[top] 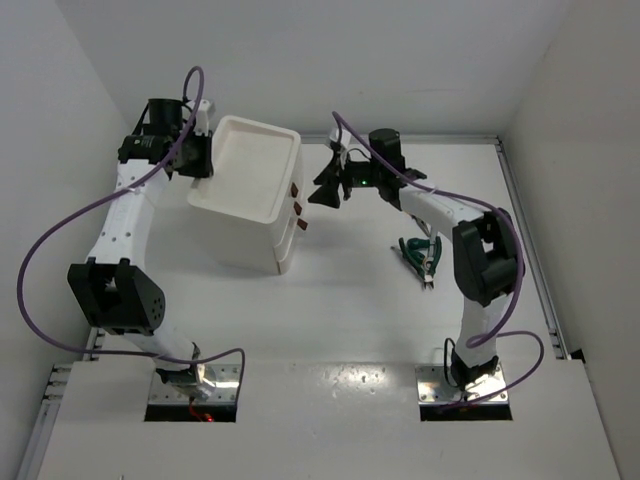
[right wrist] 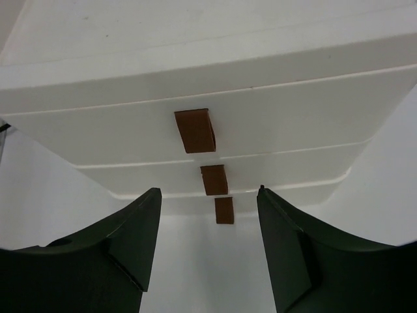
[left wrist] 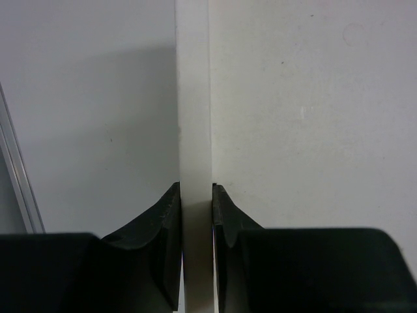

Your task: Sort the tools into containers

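Observation:
The white drawer unit (top: pixel 255 215) stands at the back left, its top tray (top: pixel 252 170) empty and its three red-brown handles (top: pixel 297 207) facing right. My left gripper (top: pixel 198 158) is shut on the tray's left rim (left wrist: pixel 194 130), one finger on each side. My right gripper (top: pixel 325 188) is open and empty, just right of the handles, facing the drawer fronts (right wrist: pixel 280 124) with the handles (right wrist: pixel 194 130) ahead of its fingers. Dark green-handled pliers (top: pixel 417 252) lie on the table under my right arm. The yellow pliers and the wrenches are out of view.
White walls close in the table on the left, back and right. A metal rail (top: pixel 530 240) runs along the table's right side. My right arm's elbow (top: pixel 485 260) hangs to the right of the pliers.

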You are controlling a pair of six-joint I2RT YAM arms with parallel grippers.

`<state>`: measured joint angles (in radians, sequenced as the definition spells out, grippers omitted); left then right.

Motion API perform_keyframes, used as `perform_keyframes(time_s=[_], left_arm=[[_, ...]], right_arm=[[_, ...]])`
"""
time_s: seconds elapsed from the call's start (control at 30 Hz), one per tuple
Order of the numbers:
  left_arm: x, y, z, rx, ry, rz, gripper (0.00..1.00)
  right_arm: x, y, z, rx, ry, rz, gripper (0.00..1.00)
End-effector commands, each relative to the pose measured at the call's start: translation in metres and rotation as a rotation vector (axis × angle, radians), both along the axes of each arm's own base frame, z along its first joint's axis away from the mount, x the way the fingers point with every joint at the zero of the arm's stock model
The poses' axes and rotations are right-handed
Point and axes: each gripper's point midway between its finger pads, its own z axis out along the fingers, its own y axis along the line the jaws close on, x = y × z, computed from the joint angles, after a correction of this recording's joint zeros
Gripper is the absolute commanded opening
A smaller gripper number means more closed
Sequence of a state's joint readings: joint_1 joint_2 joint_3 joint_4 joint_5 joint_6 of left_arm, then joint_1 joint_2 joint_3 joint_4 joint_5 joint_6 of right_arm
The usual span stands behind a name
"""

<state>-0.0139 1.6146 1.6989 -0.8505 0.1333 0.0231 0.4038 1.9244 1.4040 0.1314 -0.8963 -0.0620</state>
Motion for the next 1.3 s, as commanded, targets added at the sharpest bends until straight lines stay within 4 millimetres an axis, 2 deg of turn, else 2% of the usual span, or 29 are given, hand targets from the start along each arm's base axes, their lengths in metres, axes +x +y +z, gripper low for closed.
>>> perform_keyframes(time_s=[0.0, 0.07, 0.1, 0.13, 0.3, 0.6, 0.73, 0.77, 0.8, 0.97, 1.03, 1.1, 1.17, 1.23, 1.27], left_arm=[[0.005, -0.031, -0.019, -0.036, 0.044, -0.096, 0.0], [0.005, -0.031, -0.019, -0.036, 0.044, -0.097, 0.0], [0.005, -0.035, -0.023, -0.035, 0.055, -0.105, 0.0], [0.006, -0.033, -0.023, -0.028, 0.055, -0.098, 0.0], [0.006, -0.03, -0.024, -0.021, 0.056, -0.079, 0.0], [0.006, -0.029, -0.032, -0.013, 0.077, -0.072, 0.0], [0.007, -0.029, -0.036, -0.013, 0.086, -0.072, 0.0], [0.007, -0.029, -0.036, -0.013, 0.086, -0.072, 0.0], [0.007, -0.029, -0.036, -0.013, 0.086, -0.072, 0.0], [0.007, -0.029, -0.036, -0.013, 0.086, -0.072, 0.0], [0.005, -0.029, -0.04, -0.013, 0.095, -0.072, 0.0], [0.005, -0.028, -0.04, -0.012, 0.097, -0.059, 0.0], [0.005, -0.025, -0.046, -0.008, 0.107, -0.041, 0.0], [0.004, -0.024, -0.043, -0.009, 0.096, -0.022, 0.0], [0.003, -0.022, -0.039, -0.003, 0.085, -0.016, 0.0]], right_arm=[[0.011, 0.011, 0.014, 0.025, -0.15, 0.066, 0.61], [0.01, 0.018, 0.011, 0.031, -0.137, 0.086, 0.6], [0.014, 0.02, 0.016, 0.034, -0.144, 0.086, 0.6], [0.011, 0.026, 0.016, 0.04, -0.145, 0.106, 0.57], [0.012, 0.039, 0.023, 0.062, -0.124, 0.105, 0.57], [0.008, 0.05, 0.03, 0.079, -0.116, 0.119, 0.57], [0.005, 0.054, 0.026, 0.071, -0.097, 0.128, 0.51], [0.003, 0.058, 0.027, 0.068, -0.095, 0.13, 0.46], [0.006, 0.057, 0.017, 0.048, -0.084, 0.113, 0.43], [0.005, 0.066, 0.017, 0.034, -0.075, 0.106, 0.31], [0.007, 0.065, 0.016, 0.031, -0.077, 0.097, 0.12], [0.0, 0.066, 0.018, 0.026, -0.077, 0.094, 0.0], [0.002, 0.057, 0.025, 0.032, -0.098, 0.07, 0.0], [0.003, 0.049, 0.029, 0.029, -0.104, 0.048, 0.0], [0.0, 0.045, 0.025, 0.014, -0.1, 0.04, 0.0]])
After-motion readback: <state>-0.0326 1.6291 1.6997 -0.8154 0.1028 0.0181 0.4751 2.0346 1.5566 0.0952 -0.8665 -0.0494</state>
